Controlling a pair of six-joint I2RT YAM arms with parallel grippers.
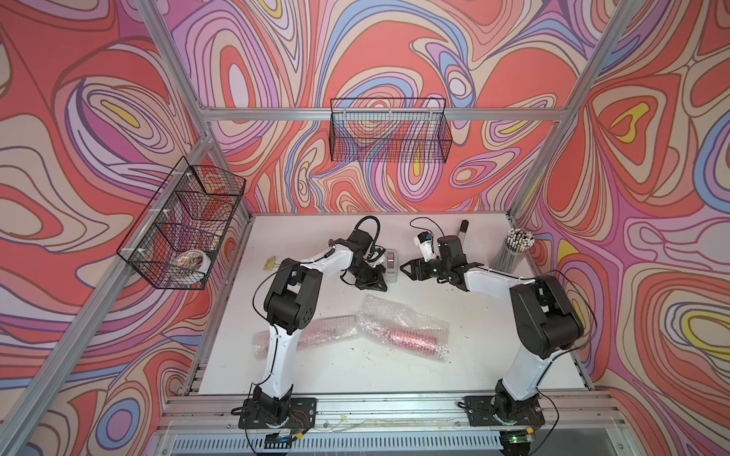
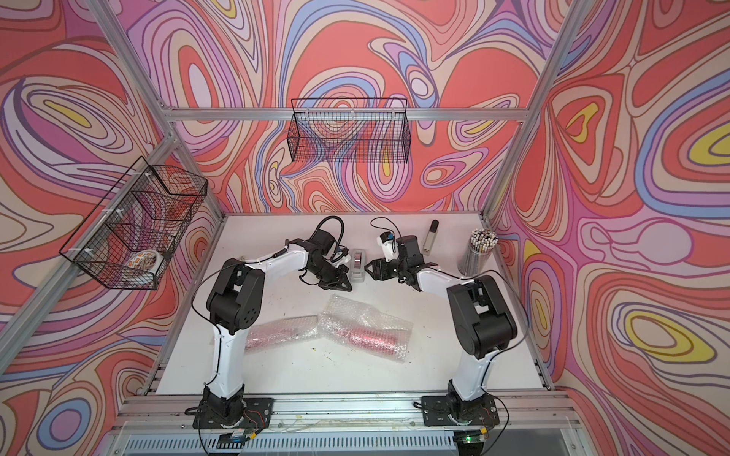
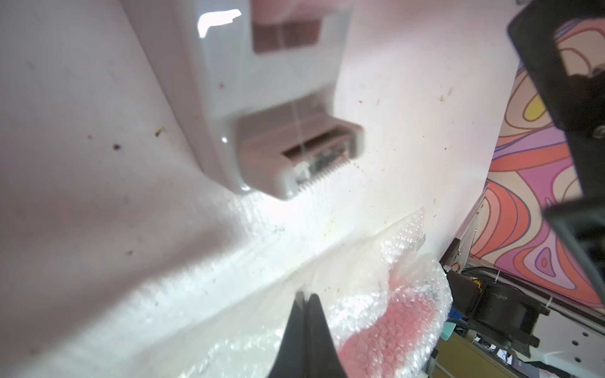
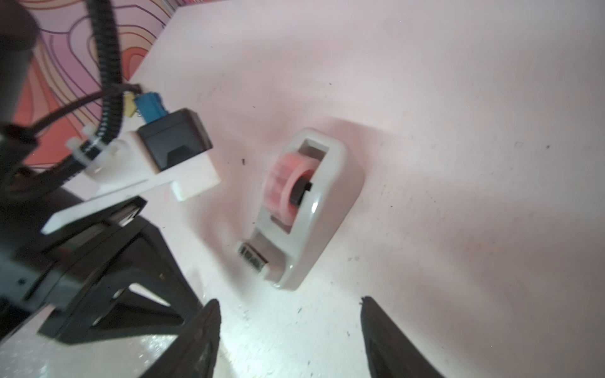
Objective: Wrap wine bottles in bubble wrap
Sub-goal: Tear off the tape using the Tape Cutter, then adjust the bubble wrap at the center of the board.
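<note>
I read this as taping: both pink-filled glass wine bottles [image 1: 403, 337] lie rolled in clear bubble wrap [image 1: 379, 312] mid-table, left gripper [image 3: 306, 298] shut, right gripper [image 4: 289, 302] wide at grey plastic tape dispenser [image 4: 327, 209]; next needs the pulled strip stuck onto the wrap

In both top views the camera looks steeply down from high above the front edge of the tabletop [image 1: 395, 375], facing the patterned back wall [image 1: 395, 47]. The two frames share almost the whole scene, shifted slightly sideways. The left wrist camera sits very close, looking along the left pincer [image 3: 307, 296] at the tape dispenser [image 3: 229, 81], blurred by nearness. The right wrist camera looks past the right pincer [image 4: 288, 300] at that same dispenser from the opposite side, somewhat farther off.
</note>
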